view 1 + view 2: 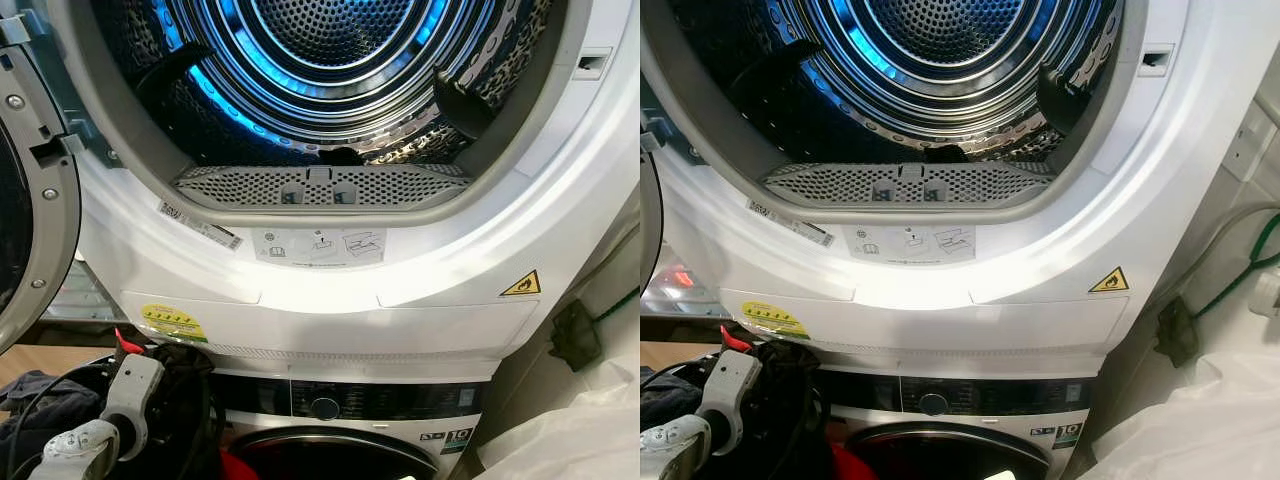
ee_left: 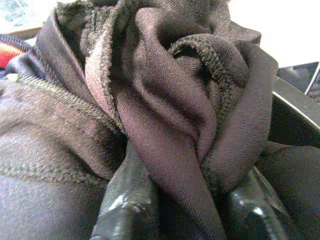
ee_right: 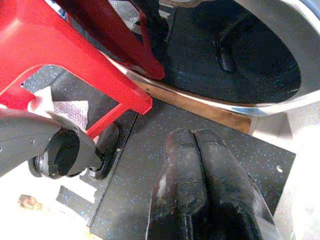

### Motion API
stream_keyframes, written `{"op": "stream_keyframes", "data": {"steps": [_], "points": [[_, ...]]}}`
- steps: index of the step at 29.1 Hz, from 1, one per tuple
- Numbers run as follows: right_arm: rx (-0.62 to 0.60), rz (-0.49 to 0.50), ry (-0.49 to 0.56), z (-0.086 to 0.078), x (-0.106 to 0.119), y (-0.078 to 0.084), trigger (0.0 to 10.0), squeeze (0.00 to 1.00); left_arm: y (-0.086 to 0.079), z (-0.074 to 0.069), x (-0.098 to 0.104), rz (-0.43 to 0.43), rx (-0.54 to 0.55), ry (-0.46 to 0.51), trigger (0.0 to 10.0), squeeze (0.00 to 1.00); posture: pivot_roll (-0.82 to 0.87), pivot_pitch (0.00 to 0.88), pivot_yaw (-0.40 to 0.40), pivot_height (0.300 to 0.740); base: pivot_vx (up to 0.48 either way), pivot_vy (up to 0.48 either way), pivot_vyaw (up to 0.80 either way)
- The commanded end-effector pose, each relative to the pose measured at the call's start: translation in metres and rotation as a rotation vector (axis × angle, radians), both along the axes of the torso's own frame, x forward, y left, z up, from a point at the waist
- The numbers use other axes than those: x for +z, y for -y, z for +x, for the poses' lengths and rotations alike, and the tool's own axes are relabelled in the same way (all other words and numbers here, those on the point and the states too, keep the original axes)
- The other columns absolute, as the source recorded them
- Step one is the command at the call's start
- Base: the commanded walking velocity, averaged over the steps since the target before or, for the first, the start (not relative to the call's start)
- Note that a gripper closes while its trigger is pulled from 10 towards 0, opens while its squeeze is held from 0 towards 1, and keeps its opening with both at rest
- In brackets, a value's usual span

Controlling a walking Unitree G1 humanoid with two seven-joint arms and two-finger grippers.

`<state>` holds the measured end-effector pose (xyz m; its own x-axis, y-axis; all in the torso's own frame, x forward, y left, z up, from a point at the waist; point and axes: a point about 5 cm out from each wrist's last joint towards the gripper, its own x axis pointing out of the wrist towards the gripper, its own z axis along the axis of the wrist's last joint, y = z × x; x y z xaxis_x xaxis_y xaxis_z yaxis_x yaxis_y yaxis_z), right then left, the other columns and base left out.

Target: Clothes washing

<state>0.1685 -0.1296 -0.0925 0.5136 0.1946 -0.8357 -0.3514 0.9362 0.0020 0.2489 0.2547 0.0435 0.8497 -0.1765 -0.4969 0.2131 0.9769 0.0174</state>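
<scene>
gripping a bunched dark garment (image 2: 165,115), left gripper (image 2: 190,210) clamped on it below the empty dryer drum (image 1: 330,60); loading undone, right gripper (image 3: 200,150) closed, idle

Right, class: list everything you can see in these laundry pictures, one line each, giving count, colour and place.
Dryer: one, white, stacked on top, door open.
Drum: one, steel, lit blue, inside the dryer.
Lint filter: one, grey, at the drum's front lip.
Warning sticker: one, yellow, dryer front.
Washer: one, white with dark panel, beneath the dryer.
Dark garment: one, dark brownish, bunched in the left pincer.
Red stool: one, on the dark floor.
Left pincer: shut on the garment.
Right pincer: shut, above the floor.
</scene>
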Motion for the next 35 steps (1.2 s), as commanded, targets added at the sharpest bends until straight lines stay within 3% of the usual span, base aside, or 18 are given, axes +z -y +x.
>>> {"op": "stream_keyframes", "data": {"steps": [1,6,7,11,14,17,22,24,28,32,35], "points": [[0.004,0.008,-0.007,-0.001,-0.001,-0.003,10.0,0.00,-0.003,-0.005,0.000,-0.009,0.024,0.012,0.0,0.00,0.11,0.000,0.065,0.740,0.000,0.000,0.00],[0.002,0.010,-0.006,-0.002,-0.001,-0.004,10.0,0.00,-0.001,-0.021,-0.003,-0.037,0.056,0.041,0.0,0.00,0.11,0.000,0.072,0.740,0.000,0.000,0.00],[0.002,0.011,-0.006,-0.002,-0.001,-0.004,10.0,0.00,0.001,-0.028,-0.001,-0.058,0.058,0.068,0.0,0.00,0.11,0.000,0.076,0.740,0.000,0.000,0.00],[-0.005,0.016,-0.007,-0.002,-0.001,-0.005,10.0,0.00,0.005,-0.037,0.006,-0.130,0.085,0.152,0.0,0.00,0.11,0.000,0.078,0.740,0.000,0.000,0.00],[-0.005,0.016,-0.007,-0.002,-0.001,-0.005,10.0,0.00,0.016,-0.046,0.021,-0.238,0.022,0.264,0.0,0.00,0.11,0.000,0.078,0.740,0.000,0.000,0.00],[-0.003,0.015,-0.006,-0.002,-0.001,-0.005,10.0,0.00,0.018,-0.052,0.027,-0.266,0.006,0.292,0.0,0.00,0.12,0.000,0.078,0.740,0.000,0.000,0.00],[0.000,0.017,-0.007,-0.002,-0.001,-0.005,10.0,0.00,0.020,-0.065,0.054,-0.371,-0.087,0.373,0.0,0.00,0.14,0.000,0.075,0.740,0.000,0.000,0.00],[-0.002,0.019,-0.007,-0.002,-0.001,-0.005,10.0,0.00,0.021,-0.067,0.061,-0.373,-0.145,0.351,0.0,0.00,0.15,0.000,0.072,0.740,0.000,0.000,0.00],[0.007,0.016,-0.005,-0.001,0.000,-0.007,10.0,0.00,0.029,-0.072,0.088,-0.410,-0.389,0.295,0.0,0.00,0.17,0.000,0.072,0.740,0.000,0.000,0.00],[0.005,0.021,-0.006,0.000,0.000,-0.008,10.0,0.00,0.033,-0.077,0.103,-0.388,-0.610,0.176,0.0,0.00,0.18,0.000,0.073,0.740,0.000,0.000,0.00],[0.005,0.023,-0.005,0.001,0.001,-0.009,10.0,0.00,0.037,-0.073,0.115,-0.363,-0.720,0.151,0.0,0.00,0.18,0.000,0.078,0.740,0.000,0.000,0.00]]}}
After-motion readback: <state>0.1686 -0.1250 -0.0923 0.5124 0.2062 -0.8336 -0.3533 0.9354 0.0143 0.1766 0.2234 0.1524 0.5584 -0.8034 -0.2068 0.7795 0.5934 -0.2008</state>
